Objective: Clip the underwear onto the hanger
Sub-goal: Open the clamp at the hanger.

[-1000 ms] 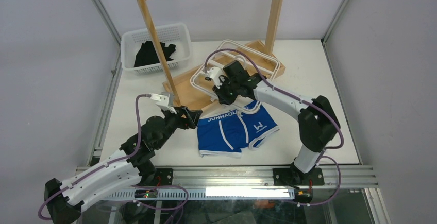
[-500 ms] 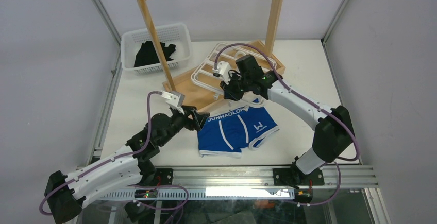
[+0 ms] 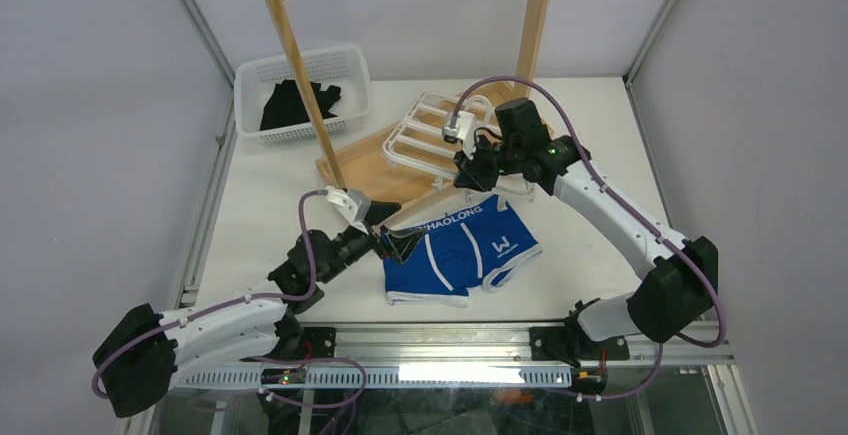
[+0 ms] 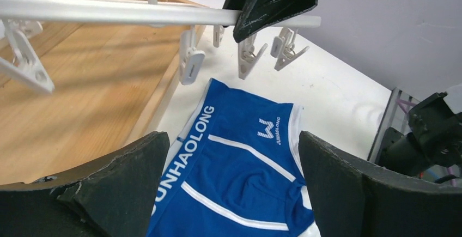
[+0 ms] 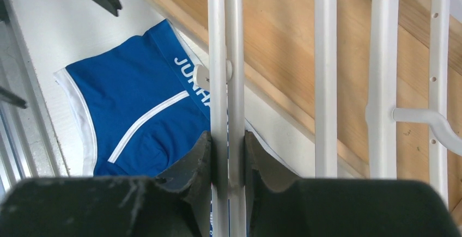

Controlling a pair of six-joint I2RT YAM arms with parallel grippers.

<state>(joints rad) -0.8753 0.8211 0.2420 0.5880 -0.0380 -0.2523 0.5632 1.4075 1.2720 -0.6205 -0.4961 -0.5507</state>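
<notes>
Right gripper [image 5: 228, 155] is clamped tight on a bar of the hanger [image 3: 425, 135], holding it tilted over the rack's [image 3: 535, 25] wooden base with the clips [image 4: 248, 57] dangling. The left gripper [image 3: 398, 240] sits just in front of that base at the underwear's [image 3: 465, 250] waistband, jaws spread wide and gripping nothing. The underwear lies flat on the table [image 3: 600, 155] just in front of the rack (lettering facing up), and left of the rack the basket [image 3: 352, 80] holds a black garment [image 3: 290, 105].

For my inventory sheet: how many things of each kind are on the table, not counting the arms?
garments: 2 (underwear, black garment)
hanger: 1
basket: 1
rack: 1
total: 5
</notes>
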